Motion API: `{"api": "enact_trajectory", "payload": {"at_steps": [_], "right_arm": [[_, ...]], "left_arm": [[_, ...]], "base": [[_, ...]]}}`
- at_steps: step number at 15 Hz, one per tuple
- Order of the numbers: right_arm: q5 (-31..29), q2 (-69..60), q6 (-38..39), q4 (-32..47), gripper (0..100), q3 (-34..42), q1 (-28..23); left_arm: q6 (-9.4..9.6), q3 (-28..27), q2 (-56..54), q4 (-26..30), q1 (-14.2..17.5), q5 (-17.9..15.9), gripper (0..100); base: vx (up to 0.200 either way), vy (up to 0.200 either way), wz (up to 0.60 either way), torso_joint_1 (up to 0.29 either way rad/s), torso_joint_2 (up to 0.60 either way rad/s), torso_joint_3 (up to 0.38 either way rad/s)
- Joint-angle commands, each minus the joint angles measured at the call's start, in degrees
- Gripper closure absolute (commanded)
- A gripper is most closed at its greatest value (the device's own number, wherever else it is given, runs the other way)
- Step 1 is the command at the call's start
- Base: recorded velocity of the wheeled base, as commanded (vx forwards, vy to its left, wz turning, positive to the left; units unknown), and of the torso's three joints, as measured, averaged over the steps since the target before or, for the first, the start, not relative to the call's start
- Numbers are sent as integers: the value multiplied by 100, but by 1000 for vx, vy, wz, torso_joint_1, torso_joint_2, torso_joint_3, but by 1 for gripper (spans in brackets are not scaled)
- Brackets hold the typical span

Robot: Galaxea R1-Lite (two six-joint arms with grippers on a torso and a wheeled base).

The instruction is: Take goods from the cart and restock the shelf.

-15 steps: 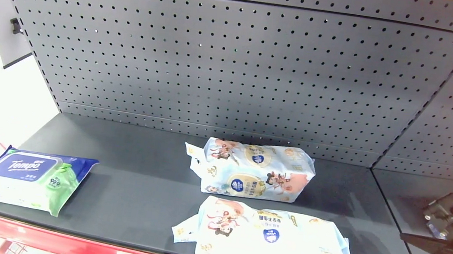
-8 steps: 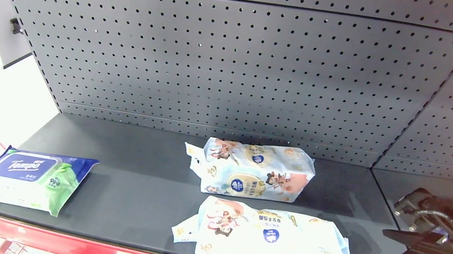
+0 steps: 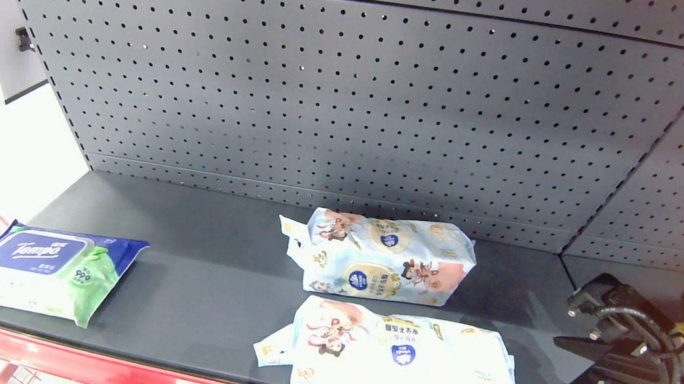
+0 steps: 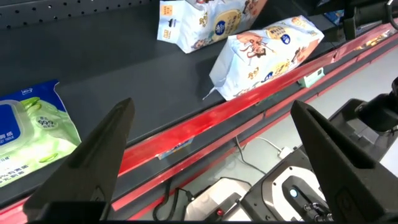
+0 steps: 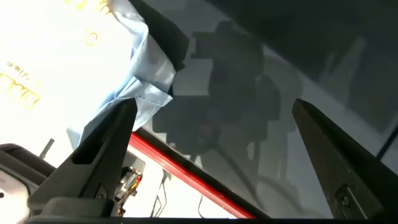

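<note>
1. Shelf (image 3: 205, 280) of dark grey metal with a red front lip (image 3: 94, 367) carries three soft packs before a perforated grey back panel (image 3: 328, 97)
2. Front pale-blue cartoon-printed pack (image 3: 405, 365) lies flat along the lip, towards the shelf's right end, with a matching rear pack (image 3: 386, 257) just behind it
3. Blue-and-green wipes pack (image 3: 60, 270) lies well apart, at the left end
4. Right tool (image 3: 546, 371) is released, fingers spread, just beside the front pack's right end, gripping nothing
5. Left tool (image 4: 212, 106) hangs released before the lip, near the wipes pack, holding nothing
</note>
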Motion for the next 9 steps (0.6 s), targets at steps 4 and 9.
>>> {"api": "enact_trajectory", "payload": {"at_steps": [4, 9], "right_arm": [[12, 196, -17, -2, 0, -123, 90], [3, 293, 1, -2, 0, -254, 283]], "left_arm": [[-1, 0, 13, 1, 161, -9, 0], [-1, 0, -48, 1, 170, 0, 0]], "base": [[0, 0, 0, 0, 0, 0], [0, 0, 0, 0, 0, 0]]}}
